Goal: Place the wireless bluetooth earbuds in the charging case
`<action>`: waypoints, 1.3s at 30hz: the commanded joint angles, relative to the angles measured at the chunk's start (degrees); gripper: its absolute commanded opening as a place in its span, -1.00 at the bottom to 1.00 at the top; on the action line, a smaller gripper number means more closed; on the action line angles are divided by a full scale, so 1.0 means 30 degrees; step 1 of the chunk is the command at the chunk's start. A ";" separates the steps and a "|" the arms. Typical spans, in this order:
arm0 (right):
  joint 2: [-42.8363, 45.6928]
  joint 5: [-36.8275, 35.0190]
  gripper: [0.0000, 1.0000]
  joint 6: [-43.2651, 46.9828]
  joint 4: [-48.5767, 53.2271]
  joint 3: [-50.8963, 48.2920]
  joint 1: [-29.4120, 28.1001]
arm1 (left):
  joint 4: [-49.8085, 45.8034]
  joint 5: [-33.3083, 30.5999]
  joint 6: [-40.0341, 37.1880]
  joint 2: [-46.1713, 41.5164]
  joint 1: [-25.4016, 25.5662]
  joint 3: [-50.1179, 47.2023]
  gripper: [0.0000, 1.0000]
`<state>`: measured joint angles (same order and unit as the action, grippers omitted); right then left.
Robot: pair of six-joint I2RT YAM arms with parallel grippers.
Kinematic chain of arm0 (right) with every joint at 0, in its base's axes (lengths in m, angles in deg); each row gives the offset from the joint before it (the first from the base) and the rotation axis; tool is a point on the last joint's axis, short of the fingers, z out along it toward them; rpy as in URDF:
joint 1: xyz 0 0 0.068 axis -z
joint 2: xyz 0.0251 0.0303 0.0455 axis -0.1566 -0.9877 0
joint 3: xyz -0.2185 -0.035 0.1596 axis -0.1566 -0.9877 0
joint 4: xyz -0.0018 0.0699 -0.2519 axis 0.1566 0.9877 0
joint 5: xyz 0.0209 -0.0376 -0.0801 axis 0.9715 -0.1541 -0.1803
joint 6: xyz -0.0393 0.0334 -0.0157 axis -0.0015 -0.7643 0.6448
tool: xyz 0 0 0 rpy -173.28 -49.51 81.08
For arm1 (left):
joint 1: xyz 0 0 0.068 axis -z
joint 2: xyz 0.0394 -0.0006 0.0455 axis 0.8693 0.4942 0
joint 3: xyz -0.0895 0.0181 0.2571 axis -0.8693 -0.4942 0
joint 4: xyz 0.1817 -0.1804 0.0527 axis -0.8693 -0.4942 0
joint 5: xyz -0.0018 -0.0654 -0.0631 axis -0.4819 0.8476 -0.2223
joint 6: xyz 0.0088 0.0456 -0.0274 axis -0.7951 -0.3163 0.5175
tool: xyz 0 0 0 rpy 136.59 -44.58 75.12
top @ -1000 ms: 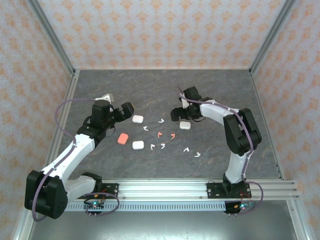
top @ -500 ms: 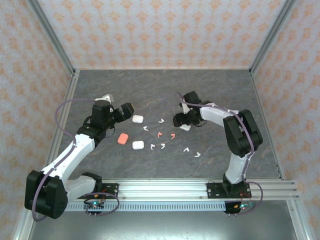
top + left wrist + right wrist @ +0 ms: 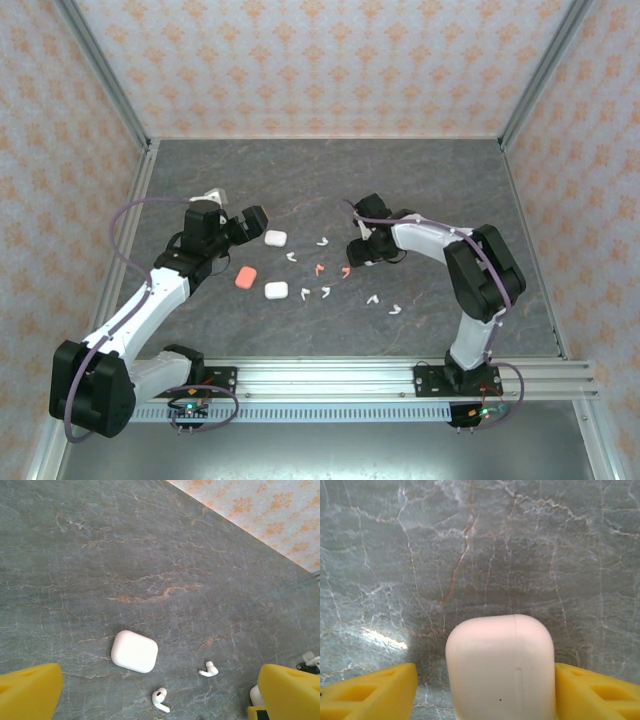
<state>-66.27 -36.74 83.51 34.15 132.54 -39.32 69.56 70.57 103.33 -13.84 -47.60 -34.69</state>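
right fingers (image 3: 370, 690) straddle a white charging case (image 3: 500, 670) near the middle of the bench (image 3: 300, 180), seemingly not quite pinching it, left fingers (image 3: 27, 690) hang wide open, earbuds (image 3: 321, 268) lie scattered mid-bench

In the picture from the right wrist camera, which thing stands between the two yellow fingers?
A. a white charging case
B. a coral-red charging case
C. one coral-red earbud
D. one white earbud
A: the right wrist view shows a white charging case with rounded corners between the two yellow fingers.
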 commanded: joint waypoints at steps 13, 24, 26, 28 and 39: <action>0.0602 -0.2617 -0.19 0.0580 0.1911 0.0685 -0.0738 | -0.1569 -0.0182 -0.0613 -0.0396 0.0107 0.1486 1.00; 0.9060 -0.0473 -0.19 0.4681 -0.2635 -0.1508 -0.1429 | -0.3222 0.7139 -0.2123 -0.0016 0.0107 0.4887 0.94; 1.0326 -0.0975 -0.20 0.5993 -0.3159 -0.1439 -0.2054 | -0.3172 0.9183 -0.2073 0.0233 0.0132 0.5677 0.89; 1.1252 -0.1303 -0.20 0.7399 -0.3617 -0.1282 -0.2605 | -0.3305 1.0796 -0.2031 0.0476 0.0195 0.6388 0.87; 1.2867 -0.1028 -0.22 1.4198 -0.4968 -0.0630 -0.4739 | -0.4175 1.3151 -0.3057 0.1303 0.2624 0.8849 0.77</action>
<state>-28.15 -39.82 118.88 21.17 129.06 -52.60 58.83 106.70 96.38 -10.67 -41.38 -10.19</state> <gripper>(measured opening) 0.394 0.888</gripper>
